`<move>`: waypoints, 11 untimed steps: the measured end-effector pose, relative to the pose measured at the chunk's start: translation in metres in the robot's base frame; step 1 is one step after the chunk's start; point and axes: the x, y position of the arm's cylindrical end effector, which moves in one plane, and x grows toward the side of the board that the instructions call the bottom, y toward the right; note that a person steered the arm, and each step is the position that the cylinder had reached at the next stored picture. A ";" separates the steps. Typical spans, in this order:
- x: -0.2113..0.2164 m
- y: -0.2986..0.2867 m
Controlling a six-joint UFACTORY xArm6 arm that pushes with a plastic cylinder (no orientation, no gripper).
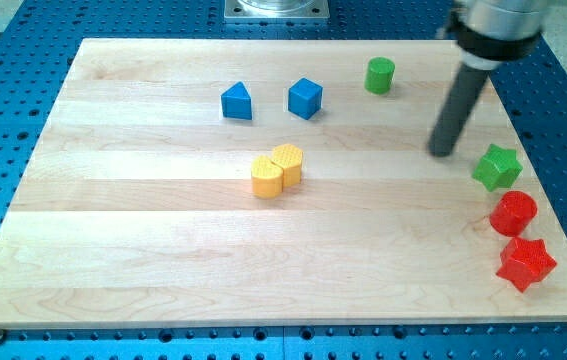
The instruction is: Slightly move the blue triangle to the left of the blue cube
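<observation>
Nearest me, at the right edge, sit a red star (527, 263) and a red cylinder (513, 212), then a green star (497, 166). My tip (444, 152) moves bare just left of the green star, pushing nothing. Farther off, the blue triangle (236, 101) already lies left of the blue cube (305, 97); I judge only a nudge remains.

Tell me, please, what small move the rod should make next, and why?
Probably my tip should travel toward the view's left, aiming for the gap between the blue cube and the blue triangle. It now moves far off beside the green star, touching neither blue block, so no push can begin yet.
</observation>
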 end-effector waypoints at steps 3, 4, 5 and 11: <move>0.091 -0.247; 0.046 -0.308; -0.054 -0.300; -0.151 -0.022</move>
